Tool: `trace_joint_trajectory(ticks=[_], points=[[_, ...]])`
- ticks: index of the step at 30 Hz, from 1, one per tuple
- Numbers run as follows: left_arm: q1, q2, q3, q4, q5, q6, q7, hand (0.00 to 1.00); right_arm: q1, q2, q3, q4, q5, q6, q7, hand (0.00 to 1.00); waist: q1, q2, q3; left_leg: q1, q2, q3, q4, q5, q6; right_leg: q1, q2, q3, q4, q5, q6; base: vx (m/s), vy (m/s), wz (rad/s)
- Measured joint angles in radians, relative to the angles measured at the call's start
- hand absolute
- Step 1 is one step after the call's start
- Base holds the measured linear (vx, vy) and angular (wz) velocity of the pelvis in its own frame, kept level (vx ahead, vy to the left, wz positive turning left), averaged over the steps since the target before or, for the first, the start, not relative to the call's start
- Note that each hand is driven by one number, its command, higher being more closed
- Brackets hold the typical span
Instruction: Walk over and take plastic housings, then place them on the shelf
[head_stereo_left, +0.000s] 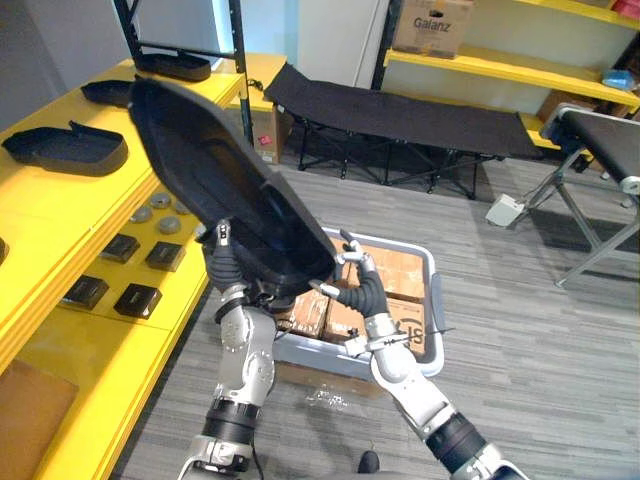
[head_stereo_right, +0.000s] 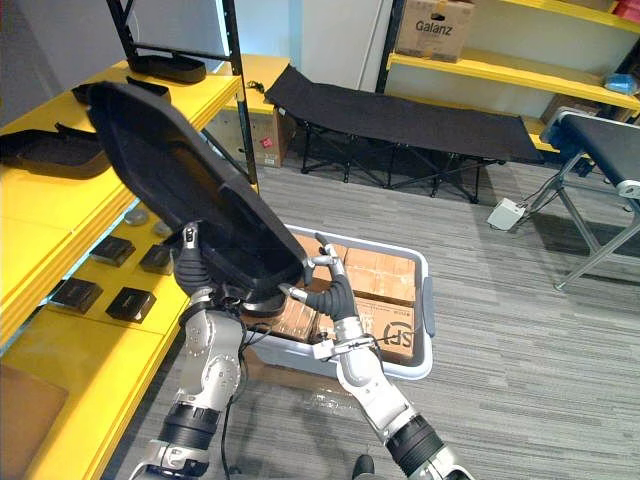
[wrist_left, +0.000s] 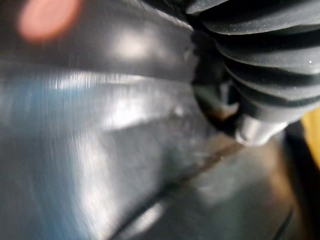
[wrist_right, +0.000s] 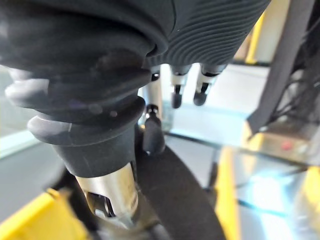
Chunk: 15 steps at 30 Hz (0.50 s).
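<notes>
Mid-carry: the left hand (head_stereo_left: 228, 266), grip unreadable, bears the large black plastic housing (head_stereo_left: 210, 180), the right hand's (head_stereo_left: 368, 293) seemingly straight fingers (wrist_right: 176, 90) bracing its rim; next, swing it left of them onto the yellow shelf (head_stereo_left: 60, 215).

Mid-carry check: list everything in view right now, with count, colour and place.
Held housing: one, black, raised in front of the robot between both hands.
Shelf housings: three, black, on the top level of the shelf.
Yellow shelf: one, yellow, on the robot's left.
Small boxes: four, black, on the lower shelf level.
Discs: several, grey, behind the small boxes.
Tote: one, grey, on the floor, with brown cardboard boxes inside.
Cot: one, black, farther back.
Left hand: under the held housing.
Right hand: fingers straight, at the housing's lower edge.
</notes>
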Motion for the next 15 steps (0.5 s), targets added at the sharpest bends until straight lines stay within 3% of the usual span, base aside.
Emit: trace_joint_trajectory(ticks=[3,6,8,12,15], points=[[0.009,-0.007,0.052,0.018,0.122,0.019,0.085,1.00,0.001,-0.009,-0.028,-0.104,-0.019,0.042,0.031,0.00,-0.002,0.000,-0.009,0.002,0.000,0.003,-0.001,0.000,0.000,0.000,0.000,0.000,0.001,0.000,0.000,0.00,0.004,-0.03],[0.031,-0.001,0.110,0.045,0.229,0.028,0.157,1.00,0.027,-0.017,-0.061,-0.216,0.080,0.048,0.089,0.00,-0.004,-0.002,-0.010,0.003,0.000,0.008,-0.001,-0.001,0.000,-0.002,0.000,0.006,-0.002,0.000,0.000,-0.02,0.008,-0.04],[0.057,0.010,0.137,0.047,0.245,0.031,0.172,1.00,0.042,-0.018,-0.076,-0.250,0.135,0.051,0.117,0.00,-0.007,-0.001,-0.010,0.006,0.000,0.018,-0.001,-0.002,0.000,-0.004,0.000,0.012,-0.002,0.000,0.000,-0.01,0.012,-0.11],[0.121,0.015,0.213,0.048,0.243,0.021,0.174,1.00,0.153,-0.039,-0.140,-0.279,0.365,0.091,0.320,0.00,-0.005,-0.002,-0.011,0.017,-0.001,0.033,0.000,-0.011,-0.001,-0.006,0.001,0.032,-0.001,0.001,0.001,-0.01,0.018,-0.12],[0.151,0.015,0.257,0.048,0.236,0.004,0.183,1.00,0.235,-0.054,-0.171,-0.300,0.482,0.100,0.428,0.00,-0.005,0.007,-0.023,0.019,-0.001,0.059,0.001,-0.017,-0.001,-0.022,0.002,0.056,0.006,0.003,0.004,0.00,0.019,-0.19]])
